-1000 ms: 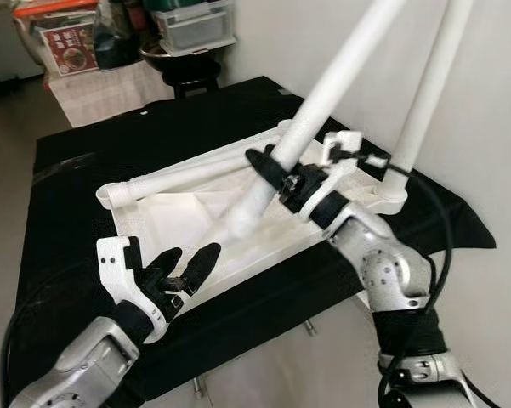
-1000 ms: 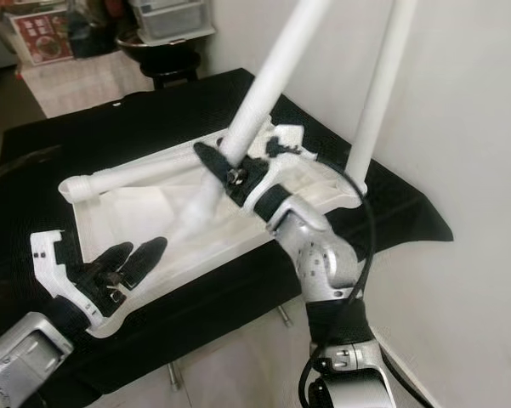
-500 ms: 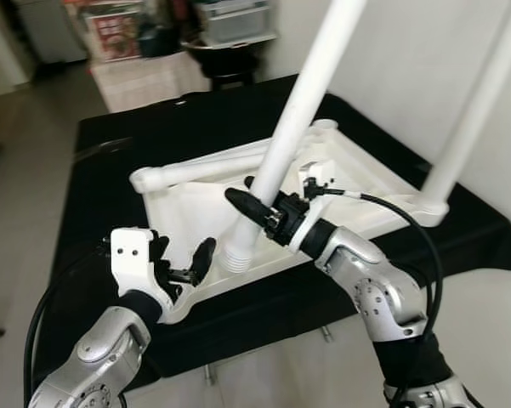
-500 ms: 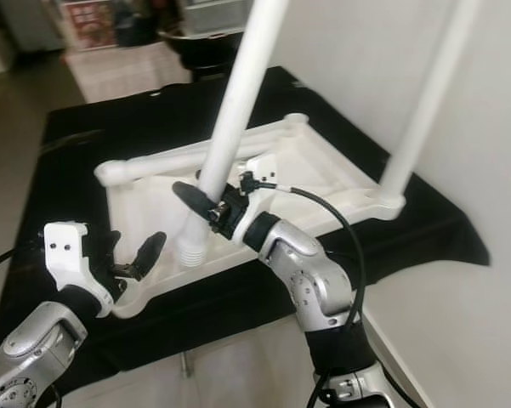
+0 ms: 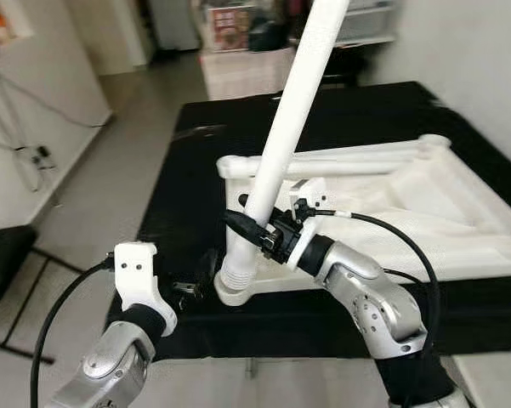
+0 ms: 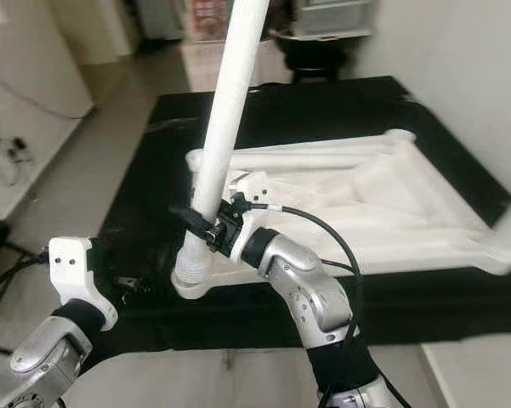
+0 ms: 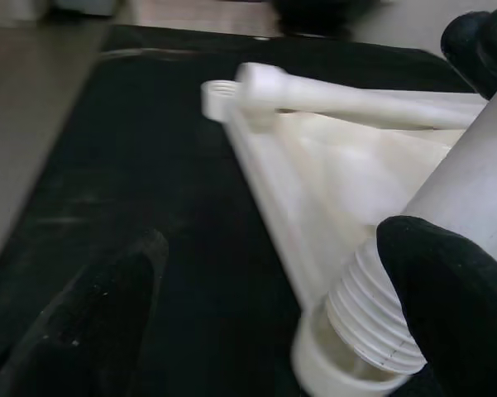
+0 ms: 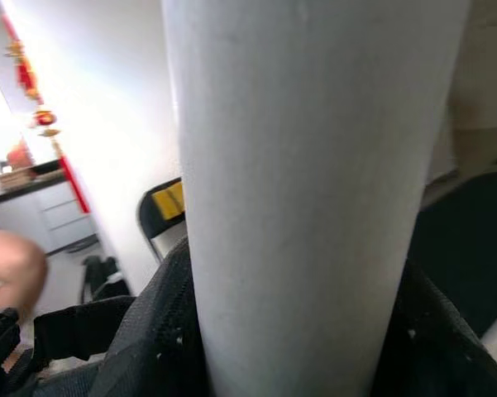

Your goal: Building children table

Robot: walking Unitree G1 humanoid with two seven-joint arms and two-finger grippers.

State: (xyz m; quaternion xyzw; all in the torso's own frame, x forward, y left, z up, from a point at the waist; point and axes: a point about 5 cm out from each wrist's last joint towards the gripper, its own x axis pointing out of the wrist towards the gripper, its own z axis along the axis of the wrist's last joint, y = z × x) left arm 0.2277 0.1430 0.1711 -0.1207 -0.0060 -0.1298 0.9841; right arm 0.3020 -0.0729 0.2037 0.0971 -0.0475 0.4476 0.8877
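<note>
Right end effector (image 5: 253,228) clamped on white table leg (image 5: 282,144), threaded end held just over corner socket of upturned white tabletop (image 5: 425,200) on black worktop (image 5: 191,170); left end effector (image 5: 195,280) spread apart beside that corner.

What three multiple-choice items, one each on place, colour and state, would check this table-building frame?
1. Where does the threaded end of the white leg sit?
A. just over the near corner socket of the tabletop
B. on the floor
C. at the far corner

2. What colour is the cloth under the tabletop?
A. white
B. black
C. red

3. What is the right gripper doing?
A. hanging idle
B. open above the leg
C. shut on the leg

Key: 1 A, its ribbed end is just over that socket; 2 B, dark cloth surrounds the white panel; 3 C, its fingers wrap the tube.
</note>
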